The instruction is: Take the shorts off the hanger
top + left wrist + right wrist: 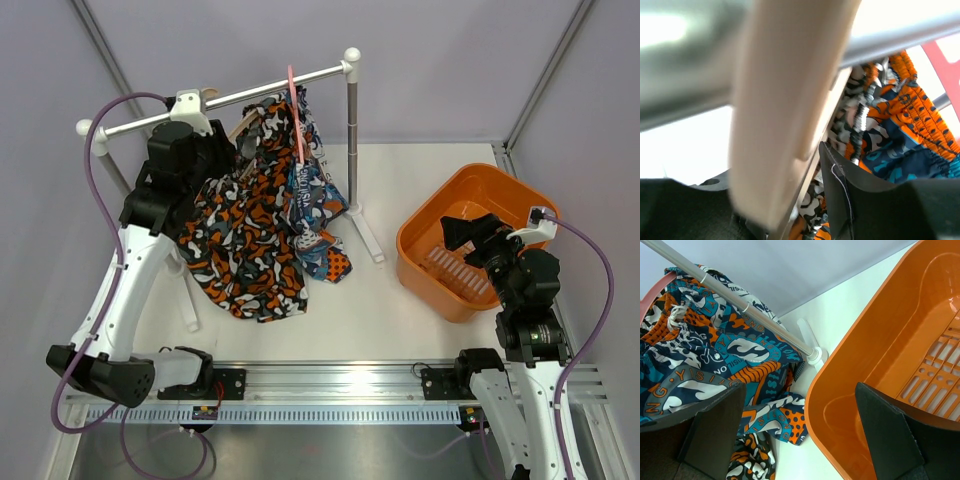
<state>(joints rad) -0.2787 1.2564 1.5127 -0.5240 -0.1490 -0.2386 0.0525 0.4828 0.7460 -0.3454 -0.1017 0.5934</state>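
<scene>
Top external: camouflage shorts [245,240] on rack [325,74].

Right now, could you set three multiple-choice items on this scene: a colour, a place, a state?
1. The hanger holding the blue print shorts is: A wooden; B pink; C black.
2. Where is the right gripper? A over the orange basket; B at the hanger; C on the shorts.
3. The right gripper is: A shut on cloth; B shut, empty; C open.
Key: 1 B, its hook and arm show pink. 2 A, it hangs above the basket. 3 C, its fingers stand apart, nothing between.
</scene>
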